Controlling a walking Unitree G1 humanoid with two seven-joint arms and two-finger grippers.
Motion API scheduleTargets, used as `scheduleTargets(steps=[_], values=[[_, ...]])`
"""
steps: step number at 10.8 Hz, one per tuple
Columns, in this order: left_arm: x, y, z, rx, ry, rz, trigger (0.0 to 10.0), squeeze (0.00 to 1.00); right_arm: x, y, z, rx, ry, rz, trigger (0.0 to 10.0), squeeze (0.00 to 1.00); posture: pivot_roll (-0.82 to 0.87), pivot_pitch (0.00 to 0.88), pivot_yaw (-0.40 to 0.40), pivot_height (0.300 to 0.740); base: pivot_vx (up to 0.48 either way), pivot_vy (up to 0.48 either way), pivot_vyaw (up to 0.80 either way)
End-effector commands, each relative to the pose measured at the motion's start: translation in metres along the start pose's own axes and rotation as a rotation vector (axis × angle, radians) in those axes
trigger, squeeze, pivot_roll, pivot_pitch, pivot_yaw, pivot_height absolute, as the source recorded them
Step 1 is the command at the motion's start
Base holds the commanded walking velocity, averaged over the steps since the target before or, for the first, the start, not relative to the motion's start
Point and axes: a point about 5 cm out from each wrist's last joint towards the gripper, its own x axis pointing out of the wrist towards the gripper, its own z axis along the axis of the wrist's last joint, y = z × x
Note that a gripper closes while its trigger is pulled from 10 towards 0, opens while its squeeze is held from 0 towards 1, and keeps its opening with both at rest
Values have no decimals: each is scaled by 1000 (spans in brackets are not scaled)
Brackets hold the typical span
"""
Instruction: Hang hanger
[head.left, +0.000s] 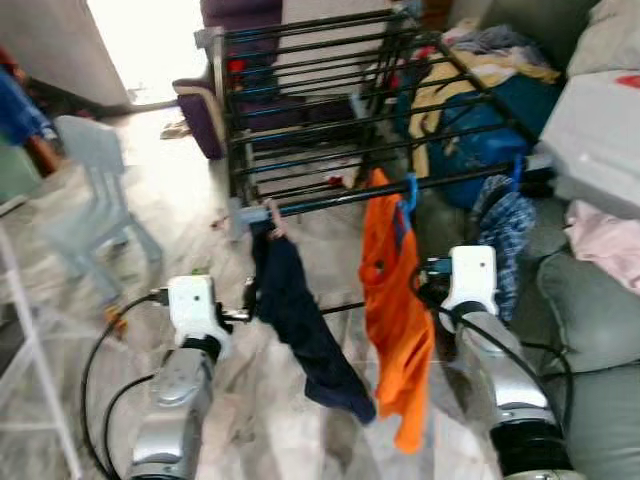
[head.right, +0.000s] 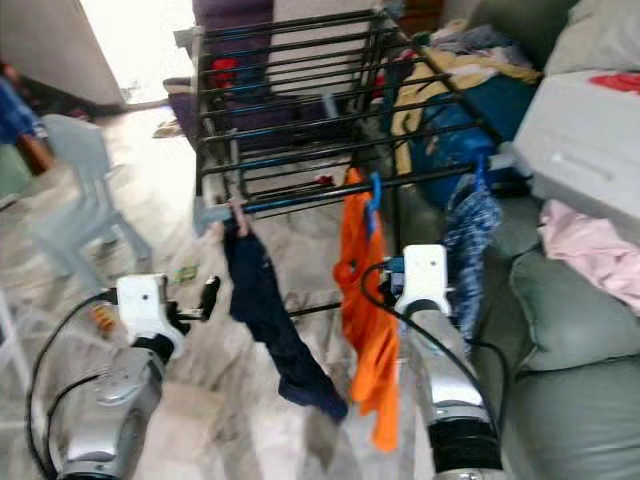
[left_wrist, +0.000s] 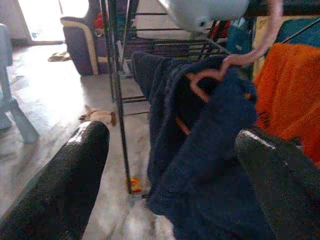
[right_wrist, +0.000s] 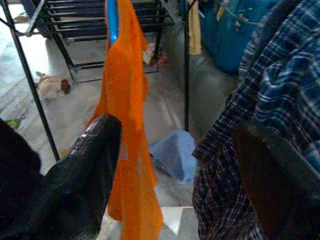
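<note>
Pink plastic hanger (left_wrist: 235, 59) carrying a dark navy garment (head.left: 300, 310), hooked on the front rail of the black metal drying rack (head.left: 340, 110). Left gripper (left_wrist: 170, 165) gapes wide, holding nothing, fingers either side of the cloth; right gripper (right_wrist: 180, 165) likewise open and empty beside the orange shirt (head.left: 395, 300). Risk: a finger snagging the fabric could drag the hook off the rail.

Right hand (right_wrist: 175, 165) hidden behind orange garment (head.left: 395, 310) in head views; pink hanger (left_wrist: 235, 60) hook cut off at edge.

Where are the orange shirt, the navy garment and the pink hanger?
orange shirt (head.left: 396, 300), left eye view, middle of the cloth.
navy garment (head.left: 295, 310), left eye view, middle of the cloth.
pink hanger (left_wrist: 200, 82), left wrist view, its shoulder loop.
</note>
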Motion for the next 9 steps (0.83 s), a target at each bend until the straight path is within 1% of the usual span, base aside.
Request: scheduleTargets(steps=[1, 2, 3, 4, 5, 8, 9], values=[[1, -4, 5, 7, -14, -30, 10000, 0, 1, -4, -1, -7, 17, -35, 10000, 0, -110, 0, 97, 740, 0, 0, 0], [1, -5, 6, 5, -18, -45, 10000, 0, 1, -8, -3, -13, 31, -62, 10000, 0, -110, 0, 97, 740, 247, 0, -419], [1, -6, 6, 3, -17, -53, 10000, 0, 2, -10, -5, -17, 43, -74, 10000, 0, -110, 0, 96, 740, 352, 0, -800], [1, -6, 6, 2, -16, -59, 10000, 0, 2, -9, -4, -20, 41, -72, 10000, 0, -110, 0, 96, 740, 401, 0, -800], [1, -7, 6, 2, -16, -66, 10000, 0, 2, -10, -4, -22, 40, -75, 10000, 0, -110, 0, 95, 740, 465, 0, -406], [1, -8, 5, 0, -7, -70, 10000, 0, 3, -10, -3, -25, 36, -72, 10000, 0, -111, 0, 94, 740, 466, 0, 0], [1, -8, 4, -4, -1, -70, 10000, 0, 4, -8, -3, -17, 35, -37, 10000, 0, -112, 0, 94, 740, 401, 259, 0]])
